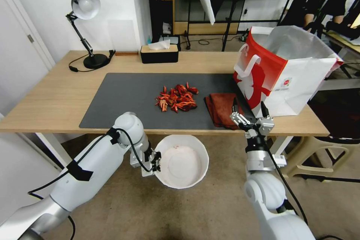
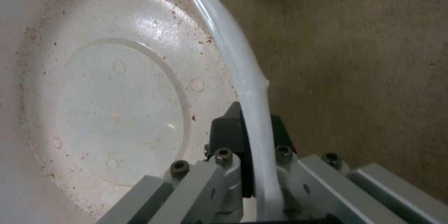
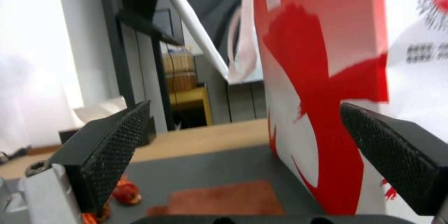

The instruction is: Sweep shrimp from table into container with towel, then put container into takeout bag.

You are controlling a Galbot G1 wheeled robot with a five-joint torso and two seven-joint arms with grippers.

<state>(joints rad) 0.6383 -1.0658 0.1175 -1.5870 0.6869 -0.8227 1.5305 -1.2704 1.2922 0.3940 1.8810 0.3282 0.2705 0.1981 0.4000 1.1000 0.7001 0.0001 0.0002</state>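
A heap of red-orange shrimp (image 1: pixel 177 98) lies mid-mat on the table (image 1: pixel 48 97). Just right of it rests the folded rust-red towel (image 1: pixel 222 109), also seen as the towel (image 3: pixel 224 197) in the right wrist view. My right gripper (image 1: pixel 249 110) hovers open over the towel's near right corner, its fingers (image 3: pixel 114 147) wide apart. The red-and-white takeout bag (image 1: pixel 285 71) stands at the table's right end. Below the front table edge, my left gripper (image 1: pixel 155 161) is shut on the rim of the white container (image 1: pixel 182 162); the rim (image 2: pixel 243 73) runs between its pads.
A dark grey mat (image 1: pixel 123 101) covers the table's middle. A black tissue box (image 1: pixel 159 53) and a desk lamp (image 1: pixel 84 18) stand at the back. Brown floor lies under the container. A chair base (image 1: pixel 311 157) sits at the right.
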